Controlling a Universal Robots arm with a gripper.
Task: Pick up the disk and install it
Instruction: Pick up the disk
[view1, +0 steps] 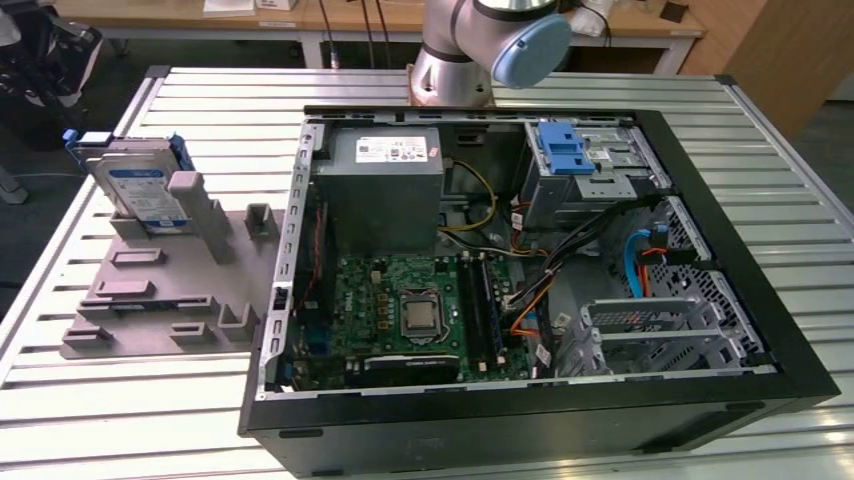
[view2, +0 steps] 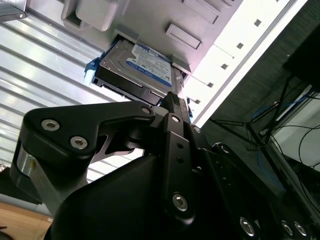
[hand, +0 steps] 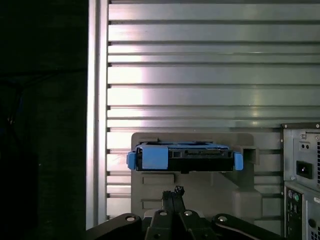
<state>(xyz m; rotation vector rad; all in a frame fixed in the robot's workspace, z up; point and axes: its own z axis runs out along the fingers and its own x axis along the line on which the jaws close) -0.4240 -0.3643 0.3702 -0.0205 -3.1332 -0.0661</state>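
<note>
On the grey holder (view1: 147, 300), the upright disk (view1: 135, 187) with white-and-blue label (view2: 150, 62)

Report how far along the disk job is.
Nothing looks done yet: the disk stands on edge in its grey holder on the table, outside the open computer case. In hand: the gripper hovers close to the disk, fingers shut, holding nothing. Left: both the pickup and the install.
</note>
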